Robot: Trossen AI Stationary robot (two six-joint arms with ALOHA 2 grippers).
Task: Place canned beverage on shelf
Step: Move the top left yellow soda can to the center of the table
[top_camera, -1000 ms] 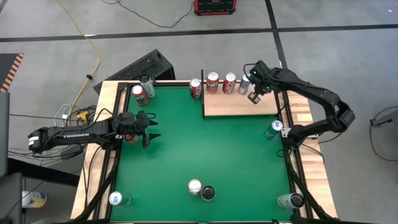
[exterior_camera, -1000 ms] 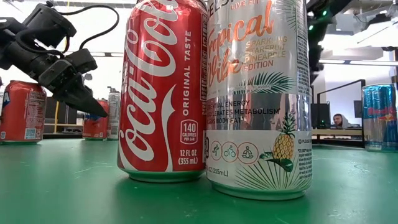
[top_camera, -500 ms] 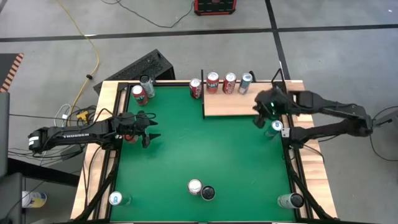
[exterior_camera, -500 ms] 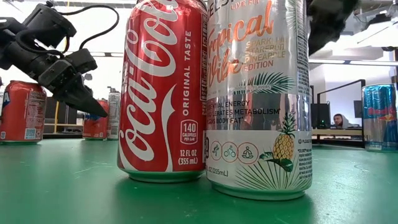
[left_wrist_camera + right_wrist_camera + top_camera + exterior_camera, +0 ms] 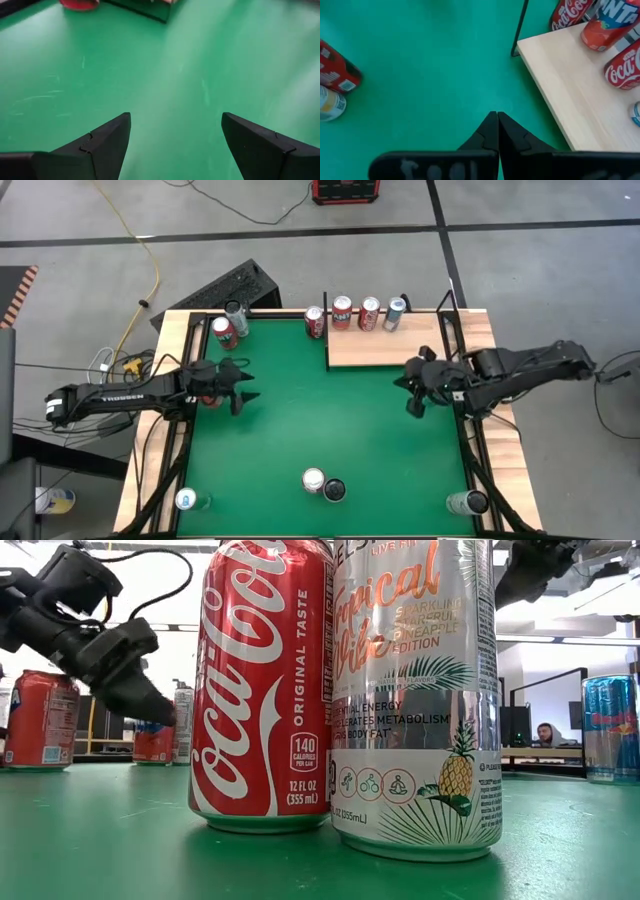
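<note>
Overhead, left to right. Left gripper (image 5: 240, 384) hangs over the green tabletop (image 5: 300, 420) near its left edge, fingers (image 5: 102, 145) apart and empty. Beyond it, at the far left corner, stand a red can (image 5: 224, 332) and a silver can (image 5: 237, 313). A small can (image 5: 185, 500) stands at the near left corner. Near the front edge, a Coca-Cola can (image 5: 265, 690) and a Tropical Vibe can (image 5: 415, 690) stand touching. A further red can (image 5: 314, 321) stands on the tabletop just beside the shelf's left post. The shelf (image 5: 385, 350), a pale wood board, occupies the far right corner; along its back edge stand three canned beverages: a Fanta can (image 5: 342, 311), a Coke can (image 5: 369, 313) and a slim silver-blue can (image 5: 395, 313). Right gripper (image 5: 415, 392) is over the tabletop just in front of the shelf's near right part, fingers (image 5: 492, 135) pressed together, holding nothing. A silver can (image 5: 468, 502) stands at the near right corner.
</note>
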